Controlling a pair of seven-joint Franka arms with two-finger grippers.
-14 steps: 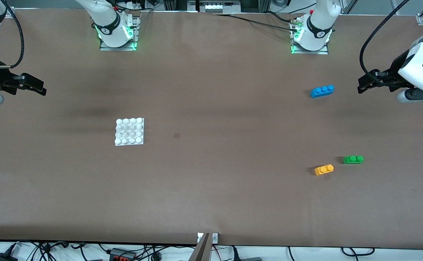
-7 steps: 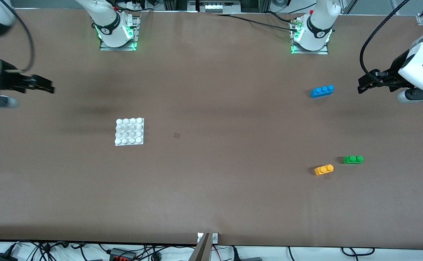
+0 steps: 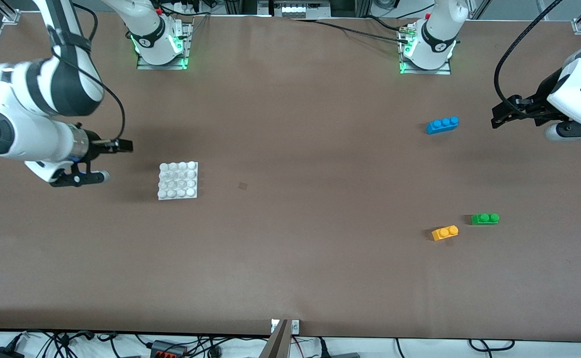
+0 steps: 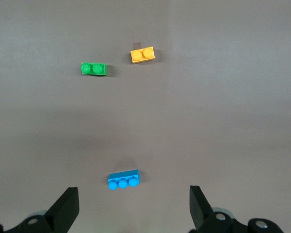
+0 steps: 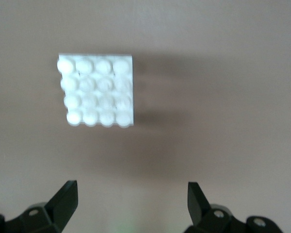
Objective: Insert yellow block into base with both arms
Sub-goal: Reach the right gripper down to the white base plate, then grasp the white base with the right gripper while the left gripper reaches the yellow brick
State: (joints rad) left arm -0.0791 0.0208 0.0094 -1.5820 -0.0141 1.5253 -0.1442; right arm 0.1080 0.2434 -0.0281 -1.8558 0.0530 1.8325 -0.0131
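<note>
My right arm has swung in from the table's edge since a moment ago, and my right gripper (image 3: 121, 145) now hangs high over bare table just beside the base, toward the right arm's end; its fingers (image 5: 63, 201) stand spread wide with nothing between them. My left arm has not moved: my left gripper (image 3: 499, 118) waits in the air over the left arm's end of the table, fingers (image 4: 65, 208) spread apart and empty.

Nearest the front camera lies the small yellow-orange plastic block with two round studs (image 3: 444, 232), alone on the brown matte table (image 3: 290, 258) toward the left arm's end, slightly askew. Just beside it and a touch farther back sits a green two-stud plastic brick (image 3: 485, 219), apart from it.

Farther back, toward the right arm's end, the flat square white plastic base (image 3: 178, 180) lies flat, its four-by-four grid of rounded, glossy studs facing up. It is well apart from the yellow block.

Farthest back is a longer blue three-stud plastic brick (image 3: 442, 125), near my left gripper but not touched. None of the bricks has shifted.
</note>
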